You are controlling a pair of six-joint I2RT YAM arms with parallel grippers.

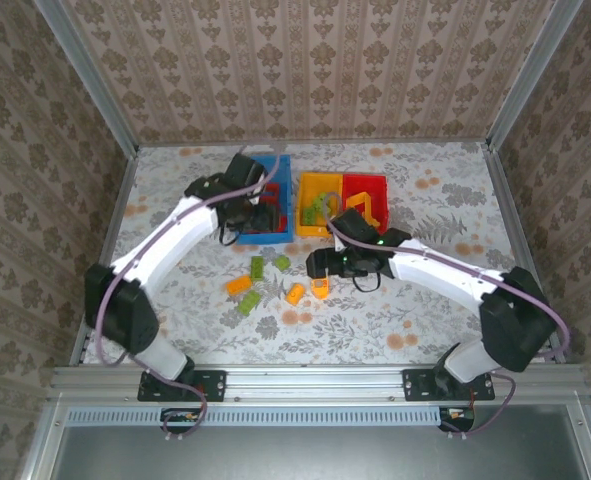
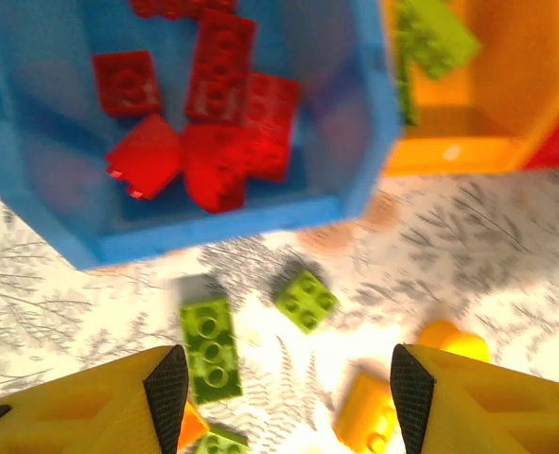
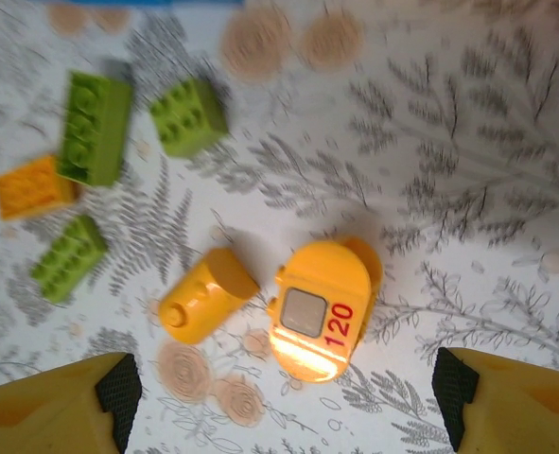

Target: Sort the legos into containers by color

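The blue bin [image 1: 281, 165] holds several red bricks [image 2: 213, 123]. To its right stand the yellow bin [image 1: 310, 184], with green bricks [image 2: 435, 43] in it, and the red bin [image 1: 375, 182], holding a yellow frame piece [image 1: 371, 211]. My left gripper [image 1: 258, 218] hovers open over the blue bin's near edge, empty [image 2: 284, 392]. My right gripper [image 1: 321, 266] is open [image 3: 284, 407] above an orange rounded piece marked 120 [image 3: 322, 307] and an orange cylinder piece [image 3: 203, 298]. Loose green bricks [image 3: 96, 128] [image 3: 189, 115] [image 3: 68, 257] and an orange flat brick [image 3: 33, 186] lie on the table.
The loose bricks lie in a cluster [image 1: 258, 266] in front of the bins, between the two arms. The table has a floral cloth [image 1: 425, 310] and is walled by patterned panels. Metal frame posts [image 1: 130, 150] stand at its corners.
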